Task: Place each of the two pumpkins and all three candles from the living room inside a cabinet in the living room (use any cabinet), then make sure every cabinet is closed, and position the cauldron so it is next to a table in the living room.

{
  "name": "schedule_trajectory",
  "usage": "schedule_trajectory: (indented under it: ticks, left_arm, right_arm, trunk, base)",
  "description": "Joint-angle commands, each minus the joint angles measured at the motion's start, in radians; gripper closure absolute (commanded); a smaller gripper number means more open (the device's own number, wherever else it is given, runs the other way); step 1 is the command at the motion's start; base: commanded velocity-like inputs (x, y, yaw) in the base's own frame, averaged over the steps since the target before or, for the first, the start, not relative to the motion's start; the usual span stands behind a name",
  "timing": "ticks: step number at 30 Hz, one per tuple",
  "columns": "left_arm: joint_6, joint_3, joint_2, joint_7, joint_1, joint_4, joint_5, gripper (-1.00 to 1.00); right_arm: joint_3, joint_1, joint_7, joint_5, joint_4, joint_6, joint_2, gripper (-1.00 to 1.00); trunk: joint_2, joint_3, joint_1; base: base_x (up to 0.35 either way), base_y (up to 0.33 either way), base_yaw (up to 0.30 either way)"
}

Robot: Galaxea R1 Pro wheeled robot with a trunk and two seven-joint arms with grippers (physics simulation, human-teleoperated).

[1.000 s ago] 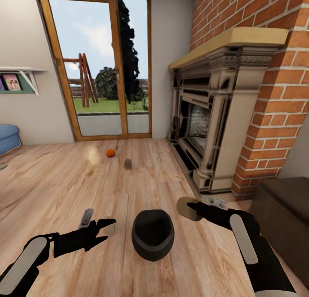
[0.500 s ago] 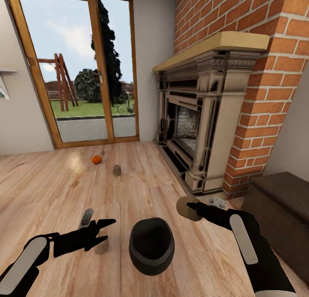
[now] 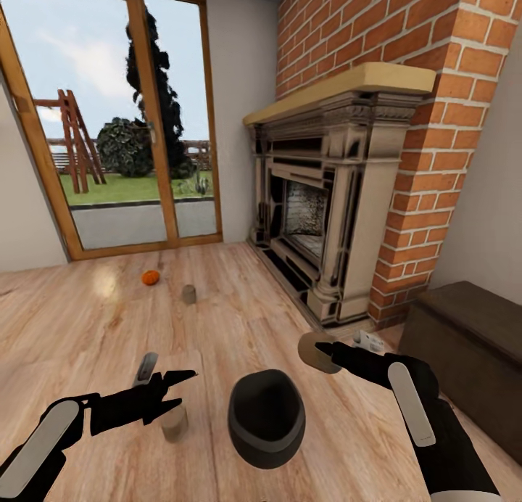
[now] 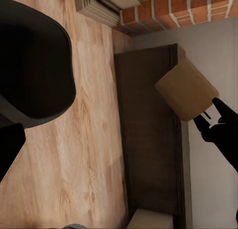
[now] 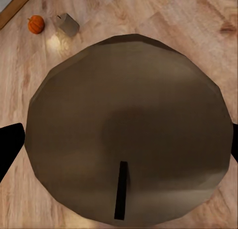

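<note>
Right fingers point(image 3: 324, 352) pinch a stubby beige candle point(image 3: 313, 352); left fingers point(image 3: 176, 384) are spread, empty. The matte black pot-bellied cauldron point(image 3: 266, 417) sits on the wood-grain floor point(image 3: 239, 321) between them, second candle point(image 3: 175, 423) beside it. A ribbed orange pumpkin point(image 3: 150, 277) and third candle point(image 3: 189, 294) sit farther off.

No readable text or labels.

Cauldron point(image 3: 266, 417): black, upright on floor. Pumpkin point(image 3: 150, 277): orange, beside far candle point(image 3: 188, 294). Candles: one point(image 3: 174, 423) left of cauldron; one point(image 3: 315, 352) gripper-held. Cabinet point(image 3: 471, 350): dark-brown, right.
</note>
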State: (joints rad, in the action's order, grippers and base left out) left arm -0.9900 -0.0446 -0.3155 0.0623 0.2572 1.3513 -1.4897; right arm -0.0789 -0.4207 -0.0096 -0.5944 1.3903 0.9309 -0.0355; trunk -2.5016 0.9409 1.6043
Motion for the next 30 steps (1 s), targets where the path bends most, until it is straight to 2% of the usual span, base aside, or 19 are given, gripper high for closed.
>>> schedule_trajectory:
  ticks: [1,8,26,30]
  left_arm:
    - [-0.001,-0.001,-0.001,0.006,0.0,0.0,-0.009,-1.0]
    - [-0.001,0.0,-0.002,0.005,0.0,0.0,-0.009,-1.0]
    - [-0.001,0.0,-0.002,0.005,0.0,0.0,-0.009,-1.0]
    - [-0.001,0.0,-0.002,0.005,0.0,0.0,-0.009,-1.0]
  right_arm:
    - [-0.001,-0.001,-0.003,-0.005,0.001,0.005,0.0,1.0]
    - [-0.001,-0.001,-0.003,-0.005,0.001,0.005,0.0,1.0]
    - [-0.002,-0.001,-0.001,-0.005,-0.034,0.002,0.0,1.0]
    - [-0.001,-0.001,-0.001,-0.003,-0.034,-0.009,-0.001,1.0]
  trunk:
    - [0.0,0.001,0.0]
    - [0.0,0.001,0.0]
    - [0.0,0.001,0.0]
    - [0.0,0.001,0.0]
  base:
    - [-0.076,0.288,-0.014]
    - [-0.172,0.285,-0.023]
    - [-0.01,0.204,-0.244]
    - [0.0,0.268,-0.086]
